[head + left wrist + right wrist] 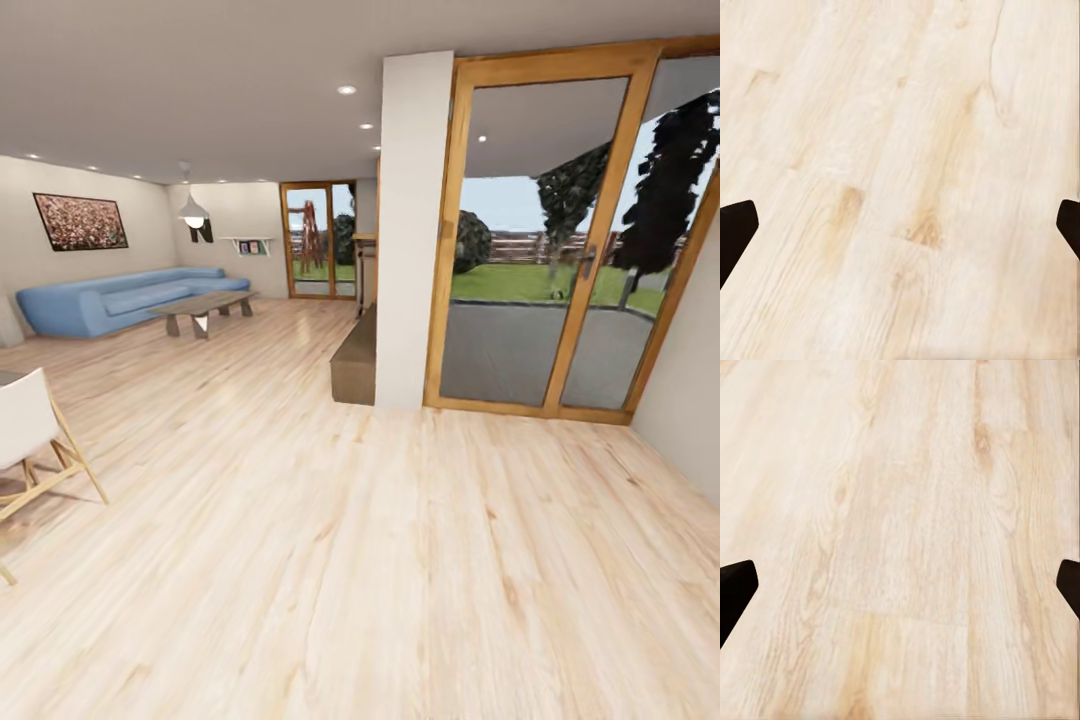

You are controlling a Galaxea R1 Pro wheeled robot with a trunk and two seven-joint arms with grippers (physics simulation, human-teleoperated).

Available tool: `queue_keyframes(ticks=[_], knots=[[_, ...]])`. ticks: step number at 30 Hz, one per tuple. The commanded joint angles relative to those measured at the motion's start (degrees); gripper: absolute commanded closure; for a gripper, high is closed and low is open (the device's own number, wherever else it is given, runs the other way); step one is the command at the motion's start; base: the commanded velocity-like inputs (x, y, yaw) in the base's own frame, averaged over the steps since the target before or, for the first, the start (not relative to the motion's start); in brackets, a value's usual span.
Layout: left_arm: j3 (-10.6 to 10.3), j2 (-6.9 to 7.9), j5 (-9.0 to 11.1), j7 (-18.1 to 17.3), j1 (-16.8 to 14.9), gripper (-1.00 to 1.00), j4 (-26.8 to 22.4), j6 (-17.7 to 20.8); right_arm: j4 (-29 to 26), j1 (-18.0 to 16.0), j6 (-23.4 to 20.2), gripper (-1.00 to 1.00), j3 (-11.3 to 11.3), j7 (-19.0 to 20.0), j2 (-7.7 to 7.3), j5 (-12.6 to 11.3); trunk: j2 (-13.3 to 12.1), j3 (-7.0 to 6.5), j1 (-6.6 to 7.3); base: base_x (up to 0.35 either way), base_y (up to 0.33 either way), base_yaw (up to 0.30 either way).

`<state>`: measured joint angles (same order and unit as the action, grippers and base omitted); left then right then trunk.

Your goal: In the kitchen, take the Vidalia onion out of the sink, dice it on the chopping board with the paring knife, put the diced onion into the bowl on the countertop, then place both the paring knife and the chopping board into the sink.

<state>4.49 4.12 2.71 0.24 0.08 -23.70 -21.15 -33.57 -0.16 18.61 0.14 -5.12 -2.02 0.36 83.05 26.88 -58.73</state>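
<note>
floor (330, 560): pale wood planks, smooth, slight sheen
door frame (452, 240): warm varnished wood
sofa (110, 300): blue, smooth, matt
pillar (412, 230): white, matt

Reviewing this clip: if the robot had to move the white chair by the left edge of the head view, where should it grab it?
Probably the chair's slanted wooden leg, approached from the open floor on its right: it is a thin bar that the jaws could span, whereas the white back is a broad panel. Both grippers, left and right, stand open.

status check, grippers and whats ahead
Left gripper open, empty. Right gripper open, empty. Facing living room: wood floor, glass door, pillar ahead.
</note>
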Motion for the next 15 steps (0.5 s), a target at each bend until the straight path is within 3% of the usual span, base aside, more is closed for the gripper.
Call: queue_keyframes(ticks=[1, 15], knots=[[-0.05, 0.01, 0.27, 0.02, 0.01, -1.0, -0.03, -0.12, -0.01, -0.02, 0.11, -1.0, 0.03, -0.15, 0.0, 0.03, 0.03, 0.05, 0.0, 0.0, 0.0, -0.246], [-0.02, 0.01, 0.2, 0.02, 0.01, -1.0, 0.73, -0.12, -0.01, -0.02, 0.11, -1.0, 0.03, -0.15, 0.0, 0.05, 0.03, 0.05, 0.0, 0.0, 0.0, -0.246]])
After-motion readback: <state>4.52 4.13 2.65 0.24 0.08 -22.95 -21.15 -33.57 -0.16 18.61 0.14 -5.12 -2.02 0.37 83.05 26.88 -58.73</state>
